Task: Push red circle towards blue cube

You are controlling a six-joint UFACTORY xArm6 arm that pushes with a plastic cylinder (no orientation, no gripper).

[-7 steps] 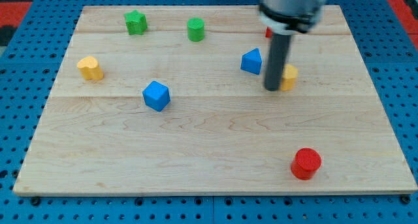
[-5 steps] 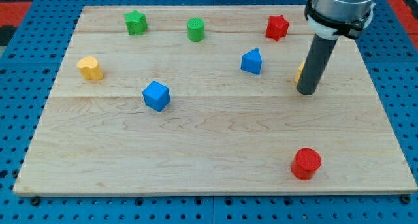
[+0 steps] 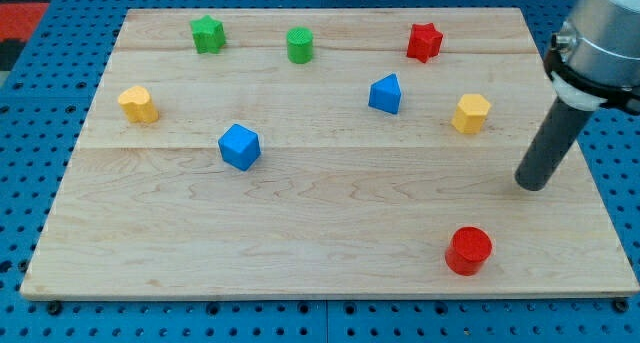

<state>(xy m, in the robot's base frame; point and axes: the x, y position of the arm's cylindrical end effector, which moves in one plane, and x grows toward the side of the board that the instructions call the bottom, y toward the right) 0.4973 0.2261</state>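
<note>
Progress: nothing done yet as far as shown. red circle (image 3: pixel 468 250) sits near the board's bottom-right corner, well apart from the blue cube (image 3: pixel 239 146), which lies left of centre. Whole push is left: circle has to travel toward the view's left and a bit up.

My tip (image 3: pixel 533 185) is near the right edge, above and to the right of the circle, not touching it. No hand here, just a bare rod, so nothing to spread or pinch. Judged: tip needs to get round to the circle's right/lower-right side first.

Others: blue wedge-like block (image 3: pixel 385 93) and yellow hexagon (image 3: pixel 470 113) upper right, red star (image 3: pixel 424 41), green cylinder (image 3: pixel 299 45), green star (image 3: pixel 208 33) along the top edge, yellow block (image 3: pixel 138 104) near the left edge. Straight line from circle to cube looks free of blocks.
</note>
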